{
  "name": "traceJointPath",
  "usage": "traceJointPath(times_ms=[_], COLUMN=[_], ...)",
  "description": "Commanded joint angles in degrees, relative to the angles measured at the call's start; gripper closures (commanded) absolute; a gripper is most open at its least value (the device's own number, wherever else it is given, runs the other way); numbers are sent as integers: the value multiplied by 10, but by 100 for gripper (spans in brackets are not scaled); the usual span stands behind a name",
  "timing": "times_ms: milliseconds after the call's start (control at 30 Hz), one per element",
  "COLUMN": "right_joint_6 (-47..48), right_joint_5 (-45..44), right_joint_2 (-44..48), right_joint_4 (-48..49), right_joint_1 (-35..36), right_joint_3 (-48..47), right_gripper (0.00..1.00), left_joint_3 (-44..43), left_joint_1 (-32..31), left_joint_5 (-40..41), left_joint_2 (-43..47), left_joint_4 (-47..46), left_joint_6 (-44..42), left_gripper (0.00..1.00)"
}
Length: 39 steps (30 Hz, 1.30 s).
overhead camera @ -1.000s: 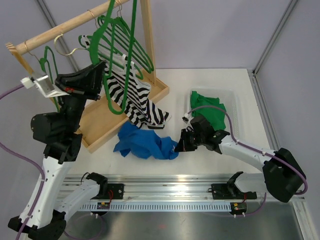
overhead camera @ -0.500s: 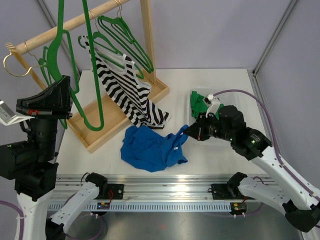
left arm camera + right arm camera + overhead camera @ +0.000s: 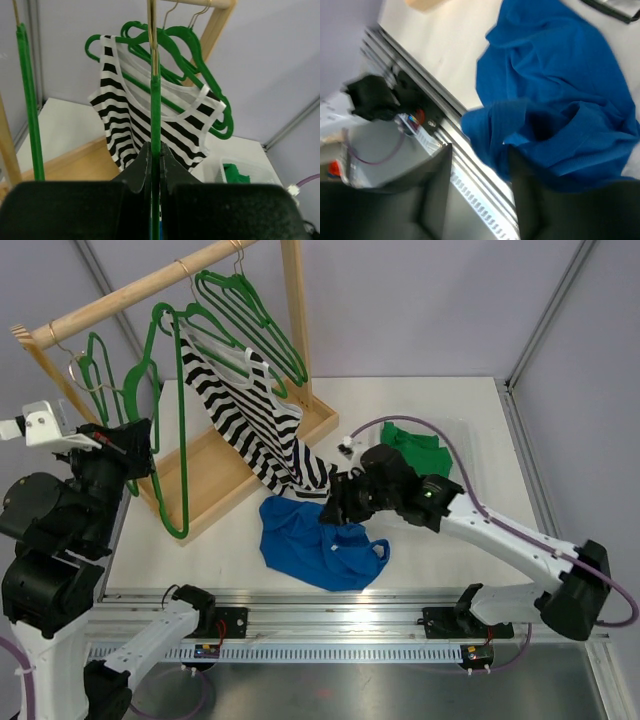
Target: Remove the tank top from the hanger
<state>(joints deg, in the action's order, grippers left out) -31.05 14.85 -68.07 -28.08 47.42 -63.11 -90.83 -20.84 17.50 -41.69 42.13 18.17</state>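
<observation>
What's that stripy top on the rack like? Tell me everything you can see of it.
The striped tank top is sleeveless, with black and white horizontal bands and white edging at the scooped neck and armholes; it looks like soft, thin knit. Its shoulders sit on a green hanger hooked over the wooden rail. The body slants down, sagging over the edge of the rack's wooden base, and its crumpled hem lies on the white table, right beside the blue garment.

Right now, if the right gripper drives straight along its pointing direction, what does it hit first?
Likely the blue garment, lying right ahead of the right gripper; then the table. Depth unclear.
</observation>
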Motion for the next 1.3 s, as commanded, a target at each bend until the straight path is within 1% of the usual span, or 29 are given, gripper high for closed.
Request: traceJointPath(times_ms=[0, 33, 67, 100, 133, 200, 233, 267, 300, 367, 467, 500, 533, 567, 633, 667, 767, 833, 933, 1067, 1133, 1200, 1267], right_joint_6=[-7, -9, -10, -14, -15, -12, -9, -8, -4, -3, -3, -3, -3, -3, 0, 2, 4, 5, 5, 4, 3, 3, 5], right_joint_5=[-45, -80, -96, -111, -133, -145, -165, -170, -180, -185, -181, -180, -180, -181, -185, -187, -192, -192, -188, -178, -171, -164, -159], right_joint_2=[-75, -83, -87, -87, -81, -59, -51, -44, -36, -32, -27, -24, -22, -20, -14, -12, -9, -10, -14, -26, -36, -45, -51], right_joint_4=[43, 37, 31, 29, 29, 32, 34, 33, 31, 26, 23, 23, 22, 21, 20, 19, 14, 16, 23, 33, 37, 38, 40], right_joint_1=[51, 59, 62, 63, 63, 63, 63, 63, 63, 63, 63, 63, 63, 63, 63, 63, 63, 64, 63, 63, 63, 63, 63], right_joint_3=[-39, -51, -54, -54, -51, -44, -34, -32, -26, -23, -12, -5, -2, 2, 13, 17, 26, 30, 37, 40, 40, 39, 39], right_gripper=[39, 25, 5, 1, 1, 0, 1, 1, 0, 0, 1, 0, 1, 1, 0, 0, 0, 1, 0, 0, 0, 0, 0], left_joint_3=[-34, -44, -53, -62, -70, -98, -109, -137, -156, -184, -253, -290, -313, -333, -368, -370, -392, -427, -441, -441, -424, -392, -356], left_joint_1=[0, 0, 0, 0, 0, 0, 0, 0, 0, 0, 0, 1, 1, 3, 8, 9, 20, 50, 101, 146, 175, 196, 200], left_joint_5=[53, 67, 75, 84, 105, 128, 149, 164, 178, 201, 243, 258, 280, 285, 281, 281, 281, 262, 212, 167, 135, 113, 110], left_joint_2=[-43, -51, -73, -85, -94, -129, -144, -158, -191, -218, -284, -303, -339, -354, -371, -372, -385, -398, -420, -436, -445, -444, -432], left_joint_4=[44, 48, 61, 70, 79, 105, 114, 137, 150, 164, 185, 193, 198, 215, 215, 197, 182, 190, 199, 200, 202, 204, 194], left_joint_6=[-15, -13, -10, -8, -6, -2, -2, 3, 7, 11, 5, 2, -2, -2, -6, -12, -23, -22, -17, -13, -9, -1, 5], left_gripper=[100, 100, 100, 100, 100, 100, 100, 100, 100, 100, 100, 100, 100, 100, 100, 100, 100, 100, 100, 100, 100, 100, 100])
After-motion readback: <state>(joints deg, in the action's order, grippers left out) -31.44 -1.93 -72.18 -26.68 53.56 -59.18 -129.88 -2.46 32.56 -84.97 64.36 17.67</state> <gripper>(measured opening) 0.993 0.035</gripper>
